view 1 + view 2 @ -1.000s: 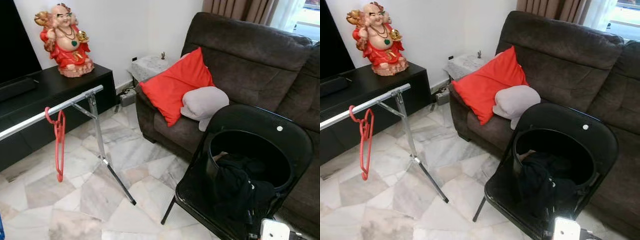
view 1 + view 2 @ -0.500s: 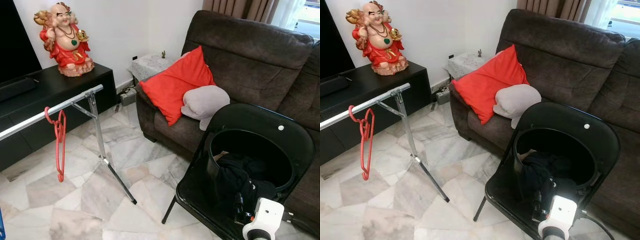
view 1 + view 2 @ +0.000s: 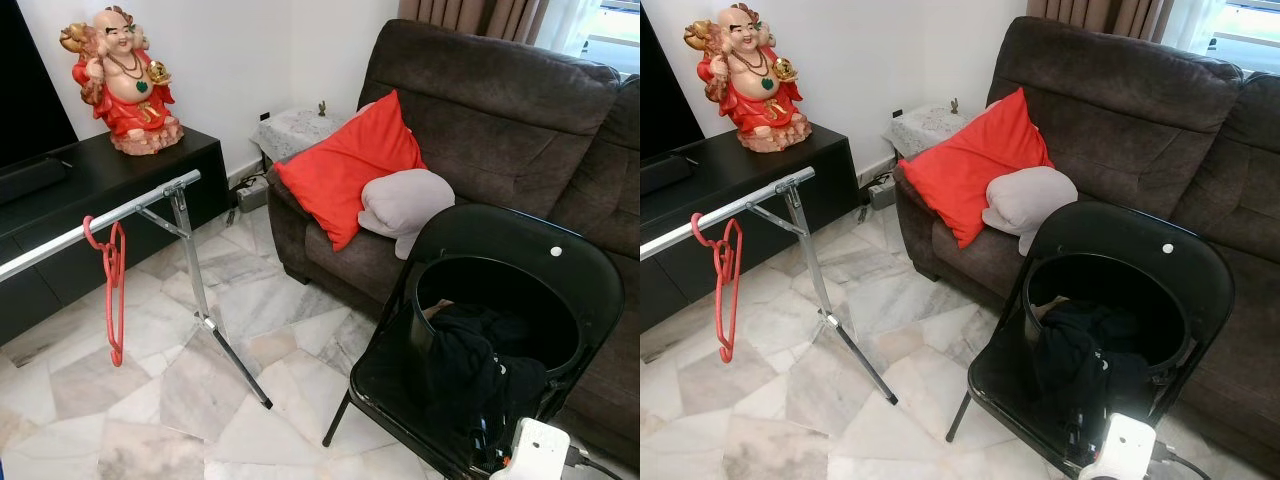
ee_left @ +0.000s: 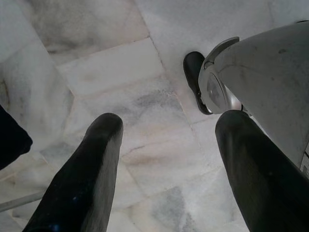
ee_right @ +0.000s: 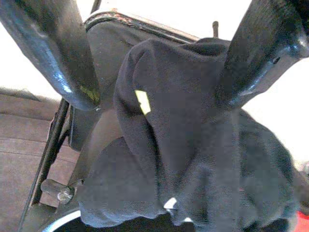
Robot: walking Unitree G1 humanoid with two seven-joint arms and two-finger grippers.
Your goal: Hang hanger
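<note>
Hanger [image 3: 111,290] in red plastic hooks over the silver rail [image 3: 95,226] of a folding clothes rack, on the robot's left, dangling above the marble floor [image 3: 150,390]. One slanted rack leg [image 3: 236,366] runs down to the floor just beside a black folding chair [image 3: 520,270]. On that chair's seat sits a black bucket [image 3: 500,330] stuffed with dark clothing [image 3: 480,365].

The right gripper [image 5: 159,63] is low at the chair's near edge — its white wrist housing [image 3: 535,455] shows in the head views — and its jaws stand spread on either side of a raised fold of the dark clothing, not pinching it. The left gripper [image 4: 169,159] hangs over the bare marble floor with its jaws spread, holding nothing.

Behind the chair stands a brown sofa [image 3: 500,110] with a red cushion [image 3: 345,165] and a grey pillow [image 3: 405,200] leaning against it. A red figurine [image 3: 122,85] sits on a black TV cabinet [image 3: 110,190] — against the white wall.
</note>
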